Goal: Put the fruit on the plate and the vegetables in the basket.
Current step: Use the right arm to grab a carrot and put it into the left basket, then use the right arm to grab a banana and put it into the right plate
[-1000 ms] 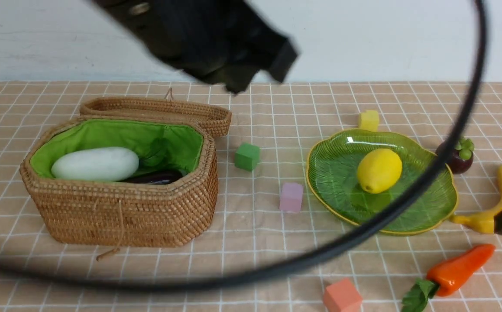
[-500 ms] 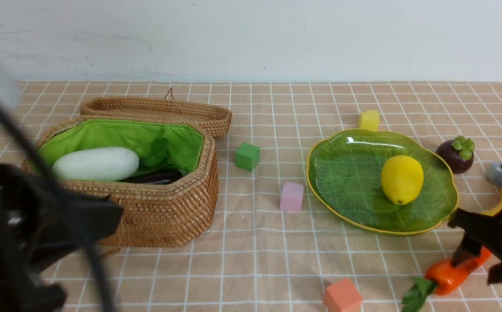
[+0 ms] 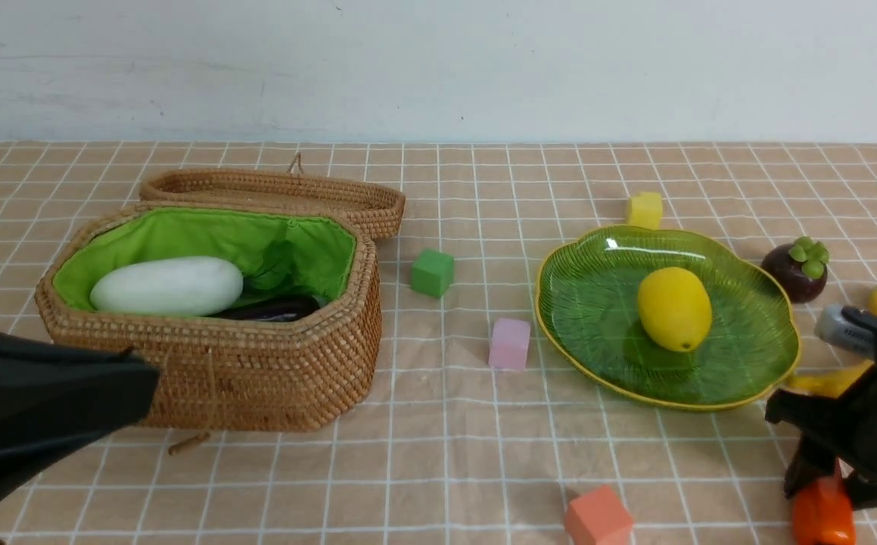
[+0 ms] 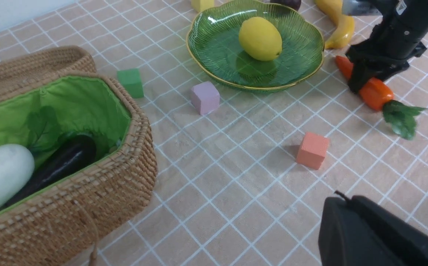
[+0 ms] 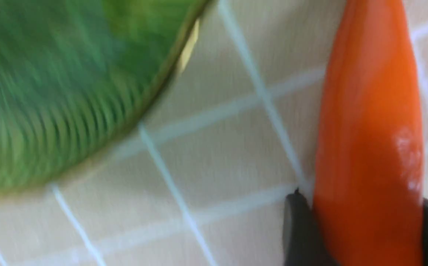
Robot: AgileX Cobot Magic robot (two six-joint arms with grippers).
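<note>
On the plate point(image 3: 589, 333) sits only the lemon point(image 3: 674, 308), radish point(image 3: 167, 286) and eggplant point(image 3: 272, 309) are in the basket point(image 3: 256, 371), the right end effector point(image 4: 363, 84) pinches the carrot point(image 4: 374, 94), the left end effector point(image 4: 369, 229) is closed, and banana point(image 4: 341, 26) and mangosteen point(image 3: 795, 274) wait.

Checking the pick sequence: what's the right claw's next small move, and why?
Probably lift straight up: the right claw has fingers against both sides of the carrot, which lies on the cloth beside the plate.

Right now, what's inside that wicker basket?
A white radish and a dark eggplant lie against the green lining. The basket wall covers the bottom, so anything lower is hidden.
</note>
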